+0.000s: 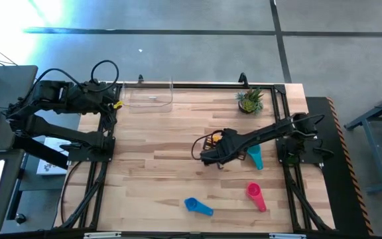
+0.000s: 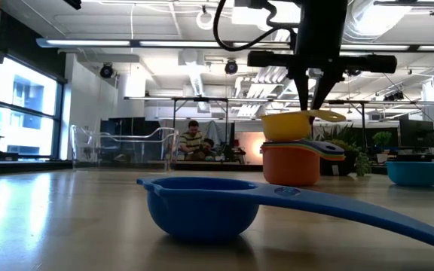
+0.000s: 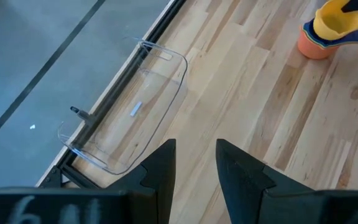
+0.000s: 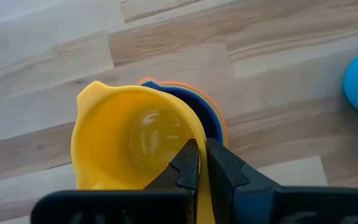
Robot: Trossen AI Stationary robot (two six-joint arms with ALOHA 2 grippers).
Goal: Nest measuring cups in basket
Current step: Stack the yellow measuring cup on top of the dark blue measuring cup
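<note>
My right gripper (image 4: 201,146) is shut on a yellow measuring cup (image 4: 135,140) directly over a stack of cups with an orange one outermost (image 2: 292,162). A blue cup (image 1: 197,206), a pink cup (image 1: 256,196) and a teal cup (image 1: 254,158) lie singly on the wooden table. The clear basket (image 1: 148,96) stands at the table's far edge, with nothing in it. My left gripper (image 3: 194,146) hangs open at the table's far left, near the basket, touching nothing. My right gripper pinches the yellow cup's rim (image 4: 202,183) where the handle begins; one finger (image 4: 188,163) stands on the bowl side, the other outside. The fingers come steeply from above. The cup hangs upright and level, its bottom (image 2: 288,138) at the mouth of the stack; whether it touches I cannot tell.
A small potted plant (image 1: 251,99) stands at the far right of the table. The teal cup lies close to the stack, on its right. The blue and pink cups lie near the front edge. Bare wood stretches between the stack and the basket.
</note>
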